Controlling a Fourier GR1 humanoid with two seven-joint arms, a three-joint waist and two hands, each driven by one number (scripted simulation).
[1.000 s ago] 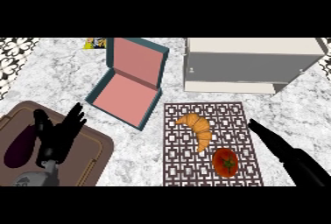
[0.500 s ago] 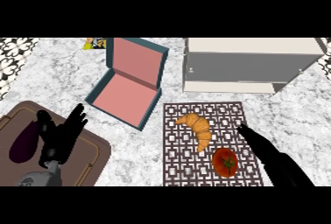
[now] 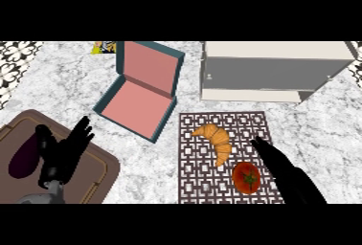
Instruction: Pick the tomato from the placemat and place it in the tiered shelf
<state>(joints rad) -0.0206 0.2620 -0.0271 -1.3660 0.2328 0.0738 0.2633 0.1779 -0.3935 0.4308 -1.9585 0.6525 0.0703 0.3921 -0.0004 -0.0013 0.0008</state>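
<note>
At the far left a brown tray (image 3: pixel 100 167) fills the view's 8 o'clock corner, with a dark purple eggplant (image 3: pixel 24 156) lying on its left part. The left hand (image 3: pixel 65 157) shows over the tray, just at the eggplant's 3 o'clock, fingers straight and spread, pointing toward 1 o'clock, holding nothing.

At the tray's 1 o'clock an open teal box (image 3: pixel 140 99) sits on the marble counter (image 3: pixel 152 177), its pink inside showing and its lid raised toward 12 o'clock. A yellow-and-black packet (image 3: pixel 105 47) peeks in at the box's 11 o'clock.

Right of the box lies the latticed placemat (image 3: pixel 240 125). A croissant (image 3: pixel 216 139) rests near its middle, and the tomato (image 3: pixel 246 178) sits on the mat at the croissant's 5 o'clock, near the mat's lower edge.

The right hand (image 3: pixel 281 166) lies just at the tomato's 3 o'clock, fingers straight and together, tips pointing toward 11 o'clock, grasping nothing; whether it touches the tomato cannot be told.

The white and grey tiered shelf (image 3: pixel 276 72) stands at the placemat's 12 o'clock, well apart from the tomato.
</note>
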